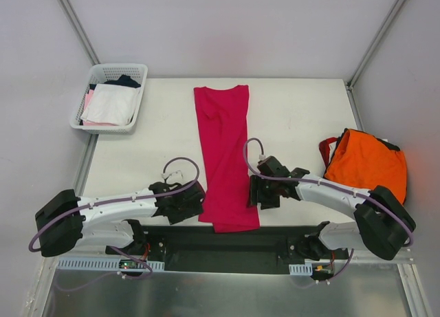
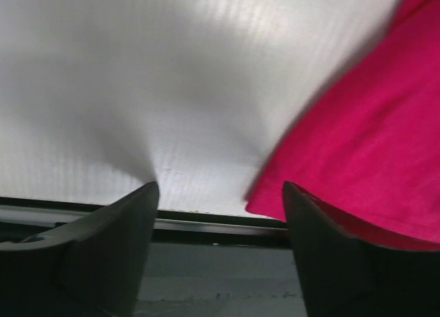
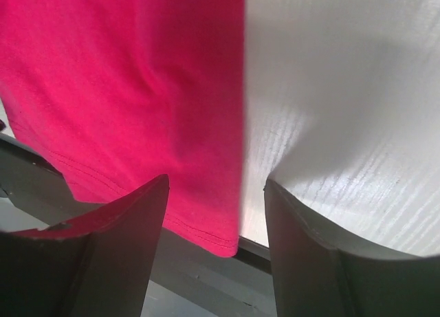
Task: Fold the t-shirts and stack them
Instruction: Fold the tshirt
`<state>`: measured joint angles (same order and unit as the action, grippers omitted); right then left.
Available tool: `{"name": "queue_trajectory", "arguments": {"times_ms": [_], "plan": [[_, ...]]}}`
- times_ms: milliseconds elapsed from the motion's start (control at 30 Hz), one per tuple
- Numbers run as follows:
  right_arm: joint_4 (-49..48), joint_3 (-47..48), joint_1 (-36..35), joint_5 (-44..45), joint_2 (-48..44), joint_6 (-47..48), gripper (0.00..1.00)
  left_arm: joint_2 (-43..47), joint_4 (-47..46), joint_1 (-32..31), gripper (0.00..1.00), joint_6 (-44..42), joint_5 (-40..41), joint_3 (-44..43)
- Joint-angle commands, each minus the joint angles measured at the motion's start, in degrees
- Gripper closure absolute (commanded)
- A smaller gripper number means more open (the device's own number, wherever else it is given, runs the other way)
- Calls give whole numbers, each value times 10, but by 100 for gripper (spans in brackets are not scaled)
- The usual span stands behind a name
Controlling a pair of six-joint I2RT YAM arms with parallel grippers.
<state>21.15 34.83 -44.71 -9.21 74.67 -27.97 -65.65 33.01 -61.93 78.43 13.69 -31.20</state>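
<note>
A crimson t-shirt [image 1: 223, 159] lies folded into a long narrow strip down the middle of the table, its hem hanging slightly over the near edge. My left gripper [image 1: 193, 208] stands open just left of the hem. In the left wrist view the shirt's corner [image 2: 357, 124] lies by the right finger [image 2: 323, 248], between the jaws. My right gripper [image 1: 259, 197] is open at the hem's right side, and the hem corner [image 3: 206, 214] shows between its fingers [image 3: 309, 255]. An orange t-shirt [image 1: 364, 164] lies bunched at the table's right edge.
A white mesh basket [image 1: 141, 73] with white, pink and dark garments stands at the far left corner. The table's near edge [image 2: 206, 221] runs right below both grippers. Bare tabletop [image 1: 151, 138] lies on both sides of the crimson strip.
</note>
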Motion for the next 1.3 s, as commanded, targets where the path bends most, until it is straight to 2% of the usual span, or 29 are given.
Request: {"name": "queue_trajectory", "arguments": {"times_ms": [0,100,267,433,567,800,1067,1267], "plan": [[-6,-23,-14,-7,35,-8,38,-46,-52,-6,16,-7,-47,-11],[-5,-23,-17,-5,37,-6,39,-81,-80,-6,9,-17,-82,-23],[2,-28,-20,0,26,-4,39,-98,-155,-6,8,4,-111,-5],[5,-46,-20,5,14,-3,39,-114,-185,-6,11,8,-122,8],[-1,-68,-20,8,1,-12,39,-120,-189,-8,17,8,-124,3],[-15,-105,-21,9,-23,-31,39,-120,-189,-40,23,39,-114,6],[-8,-143,-25,15,-74,-53,39,-113,-188,-93,27,91,-103,25],[34,-151,-31,18,-133,-67,40,-113,-188,-101,27,95,-96,26]]}}
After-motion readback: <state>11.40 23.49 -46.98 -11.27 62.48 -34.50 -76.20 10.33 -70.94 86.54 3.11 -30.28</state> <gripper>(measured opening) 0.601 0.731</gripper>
